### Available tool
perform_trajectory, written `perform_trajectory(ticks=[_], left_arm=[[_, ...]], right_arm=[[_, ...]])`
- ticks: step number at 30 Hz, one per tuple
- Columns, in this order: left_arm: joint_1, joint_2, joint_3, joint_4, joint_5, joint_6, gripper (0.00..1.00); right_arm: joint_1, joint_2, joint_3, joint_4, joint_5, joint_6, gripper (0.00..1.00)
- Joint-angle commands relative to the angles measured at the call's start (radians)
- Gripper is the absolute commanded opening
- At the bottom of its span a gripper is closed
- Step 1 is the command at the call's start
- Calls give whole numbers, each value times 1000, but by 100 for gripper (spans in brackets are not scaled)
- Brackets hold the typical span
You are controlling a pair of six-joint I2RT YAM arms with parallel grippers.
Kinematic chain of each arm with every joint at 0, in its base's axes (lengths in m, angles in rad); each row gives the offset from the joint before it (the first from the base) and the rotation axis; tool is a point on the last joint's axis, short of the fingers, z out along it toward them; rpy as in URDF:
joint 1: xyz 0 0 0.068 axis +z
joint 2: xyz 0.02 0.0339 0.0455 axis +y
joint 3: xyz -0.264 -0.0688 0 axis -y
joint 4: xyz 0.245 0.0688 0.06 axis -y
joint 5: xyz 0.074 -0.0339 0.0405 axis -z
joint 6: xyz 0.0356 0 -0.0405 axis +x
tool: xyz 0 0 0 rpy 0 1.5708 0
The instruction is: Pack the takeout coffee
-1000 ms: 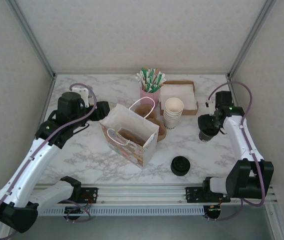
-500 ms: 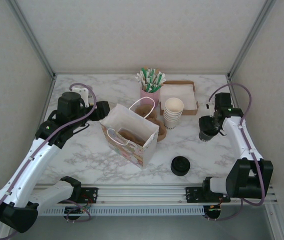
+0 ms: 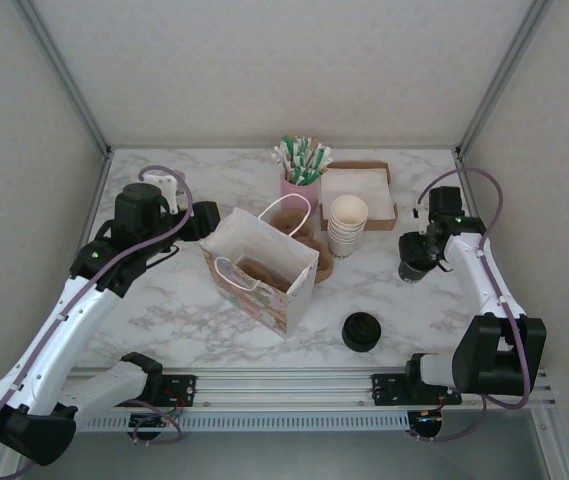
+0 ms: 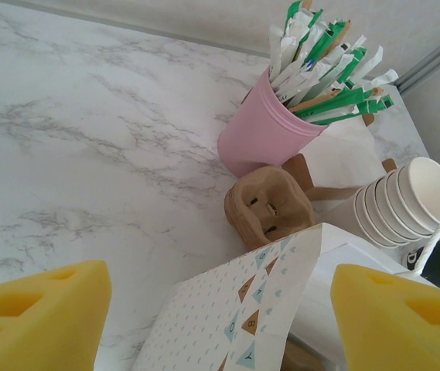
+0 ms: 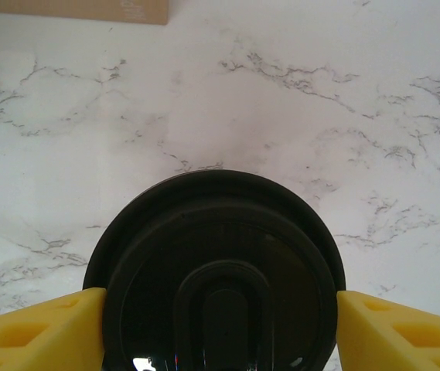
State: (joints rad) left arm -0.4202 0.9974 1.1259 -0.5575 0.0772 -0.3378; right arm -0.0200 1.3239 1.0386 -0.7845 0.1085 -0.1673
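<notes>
The takeout coffee (image 3: pixel 411 271) stands on the marble at the right; its round black lid (image 5: pixel 220 263) takes up the lower half of the right wrist view. My right gripper (image 3: pixel 416 256) is down over it, and the yellow pads (image 5: pixel 42 328) touch the lid's rim on both sides, so the jaws are shut on the cup. The patterned paper bag (image 3: pixel 259 268) stands open in the middle. My left gripper (image 3: pixel 202 221) hovers open at the bag's back-left corner, with the bag's edge (image 4: pixel 243 317) between its wide-apart pads (image 4: pixel 34 317).
A stack of lidless cream cups (image 3: pixel 347 225) and a brown pulp holder (image 4: pixel 270 205) stand just behind the bag. A pink cup of sticks (image 3: pixel 301 182) and a cardboard tray (image 3: pixel 362 168) sit at the back. A pile of black lids (image 3: pixel 361 331) lies near the front.
The right gripper's jaws have narrowed onto the lidded cup and the right arm has shifted slightly. The left arm and the bag have not moved.
</notes>
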Motion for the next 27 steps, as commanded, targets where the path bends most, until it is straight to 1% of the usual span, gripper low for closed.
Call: perform_trajectory(ticks=[1,2,4,10,16,18,21,24,27], left_arm=[[-3,-8,32,11,15,-13,75],[-3,-7,32,9,14,-12,75],[-4,-4,34,7,13,-10,76],[-3,-2,35,9,12,-8,76],[-3,1,35,15,13,-14,76],[-3,2,39,16,12,-13,75],[-3,4,48,11,12,-10,75],[-3,11,60,8,15,-11,75],[-3,27,84,-3,18,-25,75]], right_arm=[[-6,22,-18,-5,5,10,77],[-5,27,-16,-7,6,13,79],[-6,29,-15,-9,2,15,80],[-5,38,-18,-12,-2,20,79],[-5,42,-28,-19,-12,29,81],[-5,41,-29,-23,-18,35,80],[-5,36,-34,-27,-23,46,73],[-5,19,-34,-27,-23,53,70],[-5,-4,-20,-31,-23,67,68]])
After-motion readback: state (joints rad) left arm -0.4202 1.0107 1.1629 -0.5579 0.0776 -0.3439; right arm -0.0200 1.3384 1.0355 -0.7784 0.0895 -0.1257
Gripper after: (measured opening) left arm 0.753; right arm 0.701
